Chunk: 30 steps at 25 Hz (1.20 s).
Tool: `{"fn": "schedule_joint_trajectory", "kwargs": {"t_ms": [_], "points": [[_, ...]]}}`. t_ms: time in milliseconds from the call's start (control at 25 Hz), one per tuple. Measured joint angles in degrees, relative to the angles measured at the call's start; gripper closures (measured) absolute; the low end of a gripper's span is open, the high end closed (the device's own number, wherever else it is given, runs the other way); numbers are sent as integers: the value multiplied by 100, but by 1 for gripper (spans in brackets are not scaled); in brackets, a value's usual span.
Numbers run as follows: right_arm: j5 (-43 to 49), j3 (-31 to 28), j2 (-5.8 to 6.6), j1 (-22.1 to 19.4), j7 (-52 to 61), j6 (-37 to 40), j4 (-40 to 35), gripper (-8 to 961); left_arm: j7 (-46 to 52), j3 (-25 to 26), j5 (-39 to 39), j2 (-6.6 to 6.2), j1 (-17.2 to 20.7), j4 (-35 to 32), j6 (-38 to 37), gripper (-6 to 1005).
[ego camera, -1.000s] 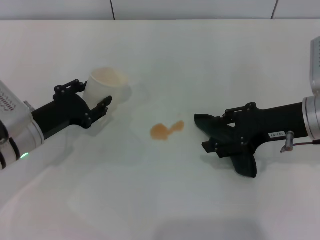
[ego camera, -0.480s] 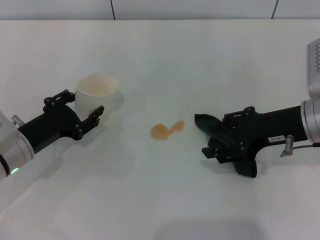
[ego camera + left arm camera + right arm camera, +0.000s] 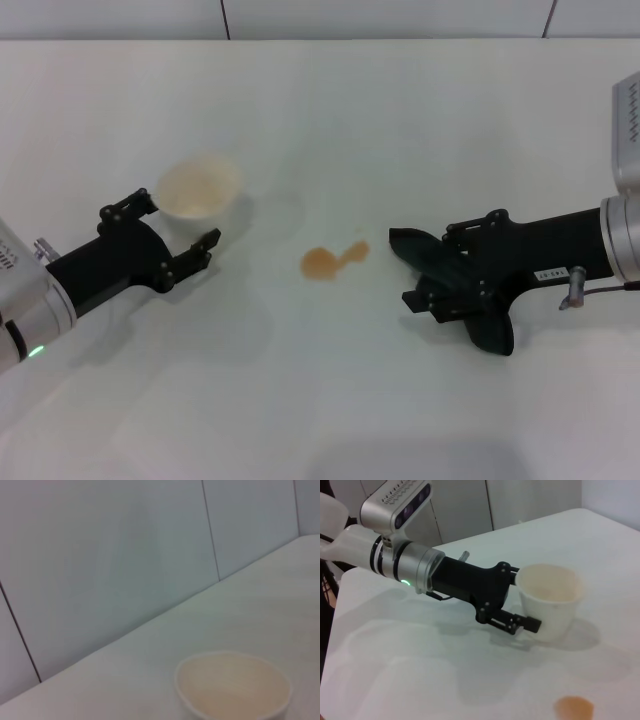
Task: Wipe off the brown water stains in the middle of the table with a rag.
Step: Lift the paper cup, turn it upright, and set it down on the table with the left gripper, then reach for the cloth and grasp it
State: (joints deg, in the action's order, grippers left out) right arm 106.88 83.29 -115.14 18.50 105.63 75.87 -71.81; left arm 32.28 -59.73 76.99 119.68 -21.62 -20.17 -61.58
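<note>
change: left gripper (image 3: pixel 180 233) and white cup (image 3: pixel 198 189) both shifted toward 7 o'clock; fingers still at the cup; right side about the same as before
left gripper: fingers spread, holding nothing, still at cup, at its 7 o'clock
cup: upright at 10 o'clock from stain, tan liquid inside
right gripper (image 3: pixel 440 281): over the rag (image 3: pixel 478 310), at 3 o'clock from stain; fingers part open, not closed on cloth, holding nothing
rag: dark cloth flat on the table (image 3: pixel 400 130), long axis roughly 11-to-5 o'clock, one end poking toward stain
brown water stains (image 3: pixel 330 260): mid-table, untouched, roundish blot with tail toward 2 o'clock
key relation: stain at 9 o'clock from right gripper, near but apart; right arm nearer to stain, and the one over the rag
next (judged): drag rag toward 9 o'clock across blot
</note>
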Motion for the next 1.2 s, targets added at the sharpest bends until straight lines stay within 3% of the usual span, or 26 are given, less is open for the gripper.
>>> {"fn": "schedule_joint_trajectory", "kwargs": {"t_ms": [160,280,480,800,1000,1200], "points": [[15,-8,0,11,38,16,-18,329,6,-18,-116,2,154,-25,-38,312],[73,3,6,12,66,60,-28,355,-3,-96,-252,2,249,-30,-73,140],[51,-10,9,14,70,162,-45,398,3,-83,-299,-10,441,-43,-302,127],[-106,-7,2,-13,71,161,-118,406,41,-81,-536,-5,1165,-487,-562,111],[-312,1,0,-20,70,92,-123,404,187,-40,-920,-29,1607,-964,-970,112],[-600,-58,0,-35,69,62,-133,403,874,-37,-1000,-43,1772,-1765,-1211,113]]}}
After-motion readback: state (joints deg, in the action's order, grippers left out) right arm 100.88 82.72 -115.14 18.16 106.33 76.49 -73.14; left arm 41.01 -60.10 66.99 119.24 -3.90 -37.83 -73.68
